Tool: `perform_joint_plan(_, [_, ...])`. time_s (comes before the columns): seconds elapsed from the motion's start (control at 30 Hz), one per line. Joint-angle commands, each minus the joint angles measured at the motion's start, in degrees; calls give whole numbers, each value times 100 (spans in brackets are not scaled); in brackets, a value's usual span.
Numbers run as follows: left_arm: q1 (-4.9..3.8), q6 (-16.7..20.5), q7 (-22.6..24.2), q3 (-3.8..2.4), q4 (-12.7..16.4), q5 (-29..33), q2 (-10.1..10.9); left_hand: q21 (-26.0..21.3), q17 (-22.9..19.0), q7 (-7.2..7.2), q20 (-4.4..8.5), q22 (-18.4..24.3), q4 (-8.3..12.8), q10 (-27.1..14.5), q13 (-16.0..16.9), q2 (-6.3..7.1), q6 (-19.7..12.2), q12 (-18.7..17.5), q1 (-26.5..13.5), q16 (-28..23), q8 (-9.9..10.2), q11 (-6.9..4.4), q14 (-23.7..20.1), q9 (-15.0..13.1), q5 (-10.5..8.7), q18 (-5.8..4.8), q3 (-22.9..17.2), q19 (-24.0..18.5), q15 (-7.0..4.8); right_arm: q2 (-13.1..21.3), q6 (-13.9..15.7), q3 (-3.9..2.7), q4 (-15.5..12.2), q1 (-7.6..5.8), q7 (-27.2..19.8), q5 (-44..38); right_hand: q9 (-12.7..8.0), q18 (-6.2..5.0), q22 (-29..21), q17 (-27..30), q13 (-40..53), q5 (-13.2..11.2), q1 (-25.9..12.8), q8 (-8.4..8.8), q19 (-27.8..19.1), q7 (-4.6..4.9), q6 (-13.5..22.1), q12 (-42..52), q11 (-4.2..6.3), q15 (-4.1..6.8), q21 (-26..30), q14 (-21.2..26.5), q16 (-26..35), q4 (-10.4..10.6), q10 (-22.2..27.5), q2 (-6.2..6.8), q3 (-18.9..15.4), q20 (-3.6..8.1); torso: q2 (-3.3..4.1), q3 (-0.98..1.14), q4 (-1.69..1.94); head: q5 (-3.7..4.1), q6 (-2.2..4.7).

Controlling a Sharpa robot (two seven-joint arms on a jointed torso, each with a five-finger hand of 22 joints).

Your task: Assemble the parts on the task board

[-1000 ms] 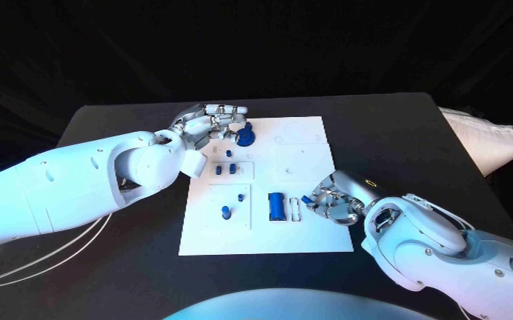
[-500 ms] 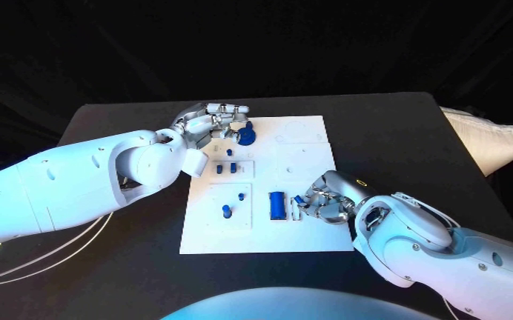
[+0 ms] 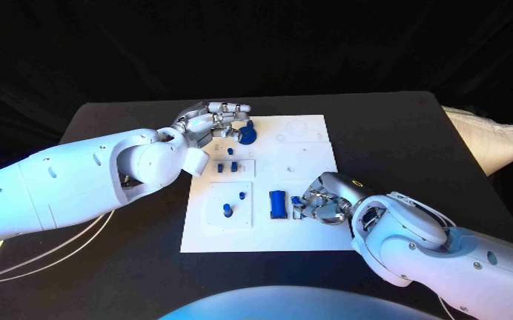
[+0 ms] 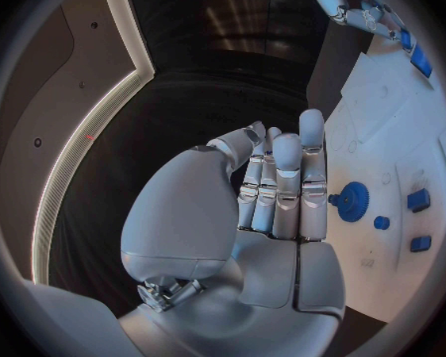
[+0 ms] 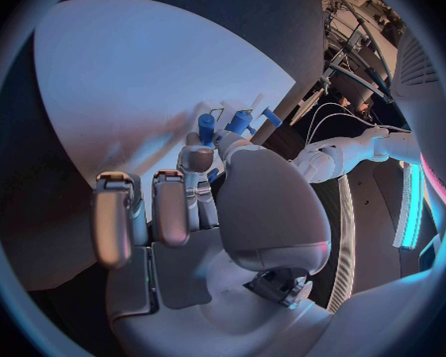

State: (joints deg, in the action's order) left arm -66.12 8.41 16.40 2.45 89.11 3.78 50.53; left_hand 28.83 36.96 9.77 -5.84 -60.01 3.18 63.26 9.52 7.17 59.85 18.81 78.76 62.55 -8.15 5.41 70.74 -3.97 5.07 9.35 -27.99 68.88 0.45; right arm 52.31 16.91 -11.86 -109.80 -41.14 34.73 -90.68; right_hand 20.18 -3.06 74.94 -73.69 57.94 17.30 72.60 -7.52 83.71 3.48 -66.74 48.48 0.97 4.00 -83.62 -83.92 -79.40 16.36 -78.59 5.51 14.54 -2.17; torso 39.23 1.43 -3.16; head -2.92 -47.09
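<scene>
White task board (image 3: 310, 240) lies in the middle of the black table (image 3: 396, 135), long side running near to far.

Left hand (image 3: 214, 123) sits at the board's far-left corner. Fingers lie straight and close together, thumb folded alongside; nothing held. Blue gear (image 3: 246, 135) stands on the board just right of those fingers, apart from them; in the left wrist view the gear (image 4: 353, 201) sits just beside the fingertips (image 4: 311, 127), with a gap.

Right hand (image 3: 325, 200) is low over the board's near-right part, fingers curled in. In the right wrist view the hand (image 5: 218, 194) has a small blue part (image 5: 206, 126) at the tips of its curled fingers, apparently pinched between thumb and finger; exact contact is hard to make out.

Other parts on the board:
- Blue block (image 3: 277, 204), upright rectangle, just left of the right hand, near-centre of the board.
- Two small blue pegs (image 3: 225, 167) side by side in the raised middle-left panel, with another small blue piece (image 3: 230, 152) just beyond them.
- Blue peg (image 3: 225, 210) and a smaller blue piece (image 3: 242, 195) in the near-left panel.

Far-right part of the board shows faint outlines, bare white surface.
</scene>
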Motion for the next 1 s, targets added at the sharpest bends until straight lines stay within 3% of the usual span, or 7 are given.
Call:
perform_joint_plan(0.03, [-2,-175,-8,-5,19,31,-12,-27,181,2,-39,12,-16,-59,-10,-7,-56,32,-60,139,-34,-11,95,2,23,106,42,34,10,-3,-170,13,20,11,-5,-29,-2,70,680,-10,16,34,-76,-9,26,4,-44,35,-9,50,-33,-338,-24,-1,-32,8,-38,14,5,-4,-2,10,-6])
perform_joint_plan(0.37, [-2,-232,-60,-5,21,32,-21,-24,369,-1,-40,16,-22,-77,-11,-17,-68,59,-69,293,-48,-13,212,0,24,109,57,62,8,-15,-157,15,14,11,-19,-44,4,72,687,-49,60,54,-195,-4,28,-1,-64,60,-6,52,-38,-342,-49,6,-53,9,-128,17,-4,-5,9,-4,-8])
perform_joint_plan(0.47, [-2,-251,-77,-5,21,32,-20,-24,421,0,-41,17,-28,-81,-12,-20,-70,65,-78,331,-52,-12,237,-1,23,108,62,69,8,-20,-164,15,12,11,-23,-44,7,71,686,-77,75,343,-409,6,24,0,-87,41,-8,48,-35,-342,-66,18,-63,102,-332,19,-8,-5,7,-11,-9])
perform_joint_plan(0.57, [-2,-264,-89,-5,22,32,-19,-22,556,-1,-42,19,-36,-88,-13,-25,-74,78,-88,427,-59,-13,305,-2,24,109,70,83,8,-25,-155,15,9,11,-27,-45,6,72,689,-85,91,399,-648,18,24,4,-99,34,-14,44,-36,-341,-70,27,-73,131,-538,15,-3,-4,-4,-20,-7])
perform_joint_plan(0.8, [-2,-301,-117,-5,26,29,-18,-21,592,-1,-42,20,-40,-93,-13,-27,-78,86,-94,461,-63,-14,329,-2,24,109,74,91,8,-14,-85,15,28,11,-38,-74,9,69,688,-91,164,-32,-1066,55,17,-17,-119,25,-8,50,-30,-336,-65,23,-91,162,-1158,19,0,-4,-3,-16,-3])
perform_joint_plan(1.0, [-2,-325,-129,-5,26,16,-16,-21,595,-1,-42,21,-40,-95,-14,-26,-80,87,-94,466,-63,-14,332,-1,24,109,75,93,8,-3,-56,15,44,11,-36,-109,11,69,688,-88,170,-124,-1099,63,16,-13,-123,3,-5,52,-29,-335,-61,27,-88,124,-1276,18,0,1,-2,-21,-7])
